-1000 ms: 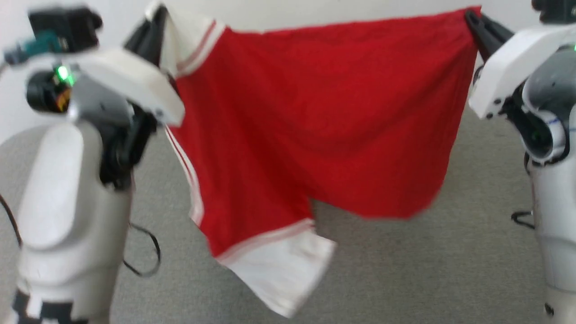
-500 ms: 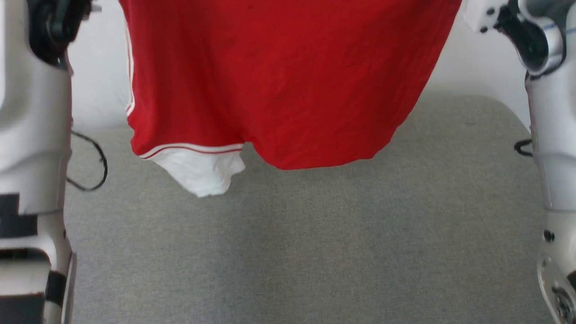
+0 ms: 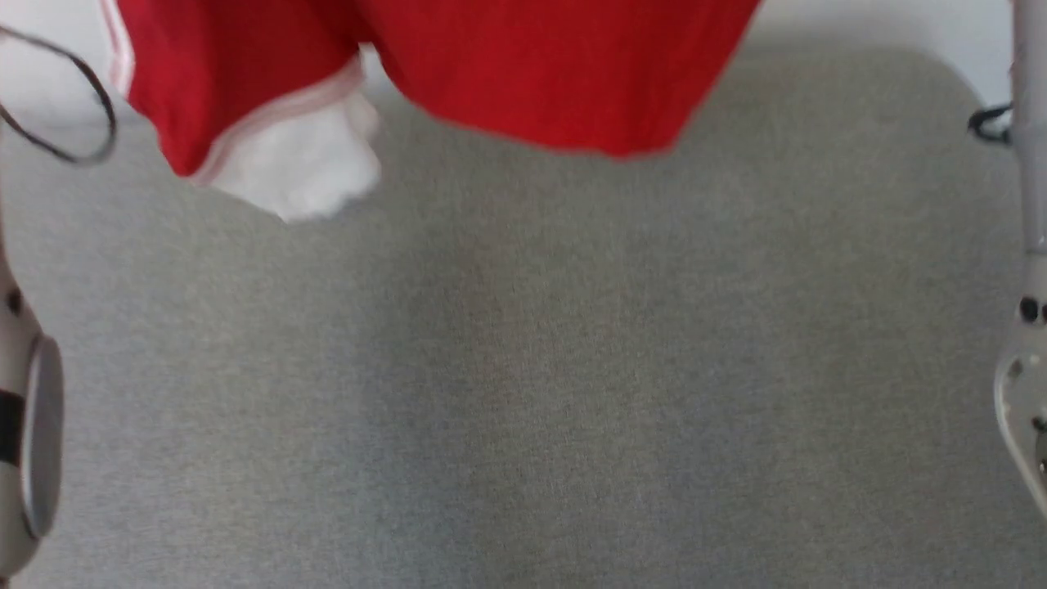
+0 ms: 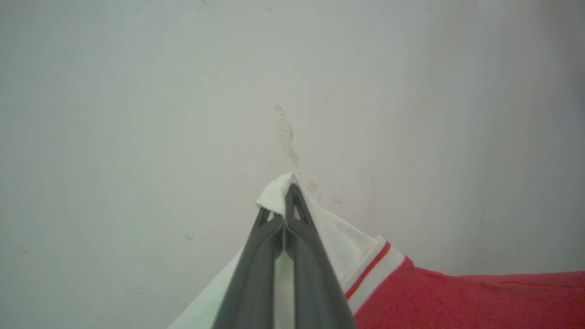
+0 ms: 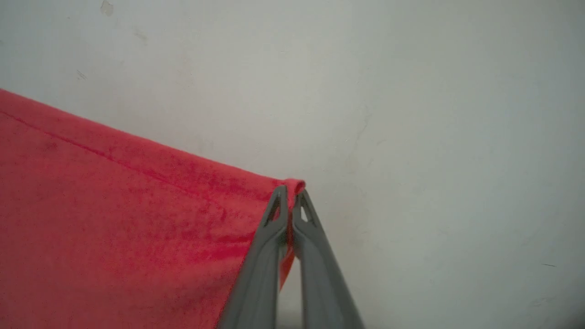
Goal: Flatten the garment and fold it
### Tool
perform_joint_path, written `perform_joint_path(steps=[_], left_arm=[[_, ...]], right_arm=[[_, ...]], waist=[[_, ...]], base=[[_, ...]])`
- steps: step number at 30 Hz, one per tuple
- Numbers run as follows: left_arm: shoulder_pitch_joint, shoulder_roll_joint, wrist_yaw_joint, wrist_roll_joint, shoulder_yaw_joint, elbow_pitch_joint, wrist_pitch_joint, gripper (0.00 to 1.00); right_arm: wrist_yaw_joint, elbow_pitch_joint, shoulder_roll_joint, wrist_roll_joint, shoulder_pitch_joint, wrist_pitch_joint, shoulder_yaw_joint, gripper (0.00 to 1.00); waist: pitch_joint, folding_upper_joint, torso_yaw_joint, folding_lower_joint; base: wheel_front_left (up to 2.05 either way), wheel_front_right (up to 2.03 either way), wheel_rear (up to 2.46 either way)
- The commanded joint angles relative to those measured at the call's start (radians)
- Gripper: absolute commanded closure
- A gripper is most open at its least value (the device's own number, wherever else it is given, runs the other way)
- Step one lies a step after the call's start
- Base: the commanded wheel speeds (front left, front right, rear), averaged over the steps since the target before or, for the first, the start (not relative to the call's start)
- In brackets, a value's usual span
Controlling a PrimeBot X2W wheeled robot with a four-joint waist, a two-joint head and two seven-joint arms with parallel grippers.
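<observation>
The garment (image 3: pixel 540 74), a red T-shirt, hangs in the air above the grey table (image 3: pixel 523 368); its lower red edge and one white sleeve end (image 3: pixel 294 172) dangle at the top of the head view. In the left wrist view my left gripper (image 4: pixel 285 201) is shut on the white end of a sleeve (image 4: pixel 338 242), with a red stripe and red cloth to the right. In the right wrist view my right gripper (image 5: pixel 289 201) is shut on a corner of the red cloth (image 5: pixel 114 228), which stretches away to the left.
The grey cloth-covered table spreads below the hanging shirt. My pale forearms stand at the left edge (image 3: pixel 24 425) and right edge (image 3: pixel 1026 327) of the head view. A black cable (image 3: pixel 74 106) loops at the upper left. A pale wall (image 4: pixel 183 114) lies behind.
In the head view the whole picture has shifted: the shirt and both arms have slid upward and mostly out of frame, and more of the table shows. The hanging sleeve has swung.
</observation>
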Motion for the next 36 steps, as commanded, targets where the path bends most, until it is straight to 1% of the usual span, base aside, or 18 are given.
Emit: perform_joint_path(steps=[1,5,10,12,17,23,27,30,33,36], left_arm=[[-0.034,0.005,-0.012,0.007,0.005,0.006,-0.035,1.00],[-0.111,0.006,-0.027,0.015,0.007,0.031,-0.118,1.00],[-0.181,0.001,-0.057,0.007,0.005,0.070,-0.210,1.00],[-0.200,-0.005,-0.062,0.001,0.010,0.085,-0.254,1.00],[-0.193,-0.001,-0.087,-0.015,0.004,0.129,-0.348,1.00],[-0.138,0.017,-0.108,-0.050,-0.022,0.167,-0.411,1.00],[-0.072,0.037,-0.112,-0.087,-0.083,0.154,-0.422,1.00],[-0.012,0.076,-0.113,-0.134,-0.152,0.103,-0.416,1.00],[0.061,0.121,-0.113,-0.188,-0.198,0.032,-0.394,1.00],[0.168,0.167,-0.113,-0.232,-0.220,-0.058,-0.374,1.00]], right_arm=[[-0.001,0.012,0.008,-0.019,-0.028,-0.019,-0.011,1.00],[-0.001,0.028,0.017,-0.065,-0.093,-0.056,-0.045,1.00],[-0.001,0.043,0.022,-0.129,-0.151,-0.107,-0.087,1.00],[-0.001,0.045,0.023,-0.164,-0.166,-0.132,-0.103,1.00],[-0.001,0.060,0.024,-0.234,-0.169,-0.207,-0.126,1.00],[-0.001,0.096,0.024,-0.291,-0.147,-0.277,-0.118,1.00],[-0.001,0.132,0.015,-0.265,-0.115,-0.326,-0.059,1.00],[-0.001,0.137,-0.004,-0.209,-0.077,-0.351,0.019,1.00],[-0.001,0.099,-0.031,-0.118,-0.022,-0.363,0.094,1.00],[-0.001,0.017,-0.068,-0.013,0.074,-0.357,0.161,1.00]], waist=[[0.173,0.0000,-0.024,-0.0003],[0.262,0.0000,-0.019,-0.0003],[0.341,0.0000,-0.004,-0.0003],[0.370,0.0000,0.008,-0.0003],[0.422,0.0000,0.026,-0.0003],[0.457,0.0000,0.042,-0.0003],[0.432,0.0000,0.054,-0.0003],[0.404,0.0000,0.060,-0.0003],[0.372,0.0000,0.065,-0.0003],[0.327,0.0000,0.063,-0.0003]], base=[[0.00,0.00,0.00],[0.00,0.00,0.00],[0.00,0.00,0.00],[0.00,0.00,0.00],[0.00,0.00,0.00],[0.00,0.00,0.00],[0.00,0.00,0.00],[0.00,0.00,0.00],[0.00,0.00,0.00],[0.00,0.00,0.00]])
